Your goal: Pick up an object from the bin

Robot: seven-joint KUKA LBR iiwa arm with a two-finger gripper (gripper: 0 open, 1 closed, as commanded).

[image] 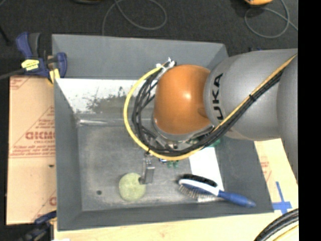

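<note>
Gripper (148,177) is low in the bin (65,149), over the near-middle of the floor. It hangs straight down from the wrist. From above it reads as one narrow grey metal piece, so I cannot tell whether it is apart or together. Nothing can be seen held in it.

Nearest thing is a round pale-green pad (131,187), flat on the floor just left of and nearer than the gripper tip. The tip comes down at the pad's far-right edge. Whether they touch or stand just apart cannot be told from this angle.

Right of the gripper is a brush (202,189) with a black-and-white head and a blue handle, lying flat near the near wall. The head points left toward the gripper and the handle runs off to the right. It is apart from the gripper and well clear of the pad.

A white sheet (206,163) lies flat on the floor just beyond the brush. Its far part goes under the arm.

Above the gripper, the orange cover (179,99) and a loop of black and yellow cables (134,115) sit over the middle of the bin. The grey arm (251,97) enters from the right.

There is a small dark speck (99,193) on the floor left of the pad, near the near-left corner.
</note>
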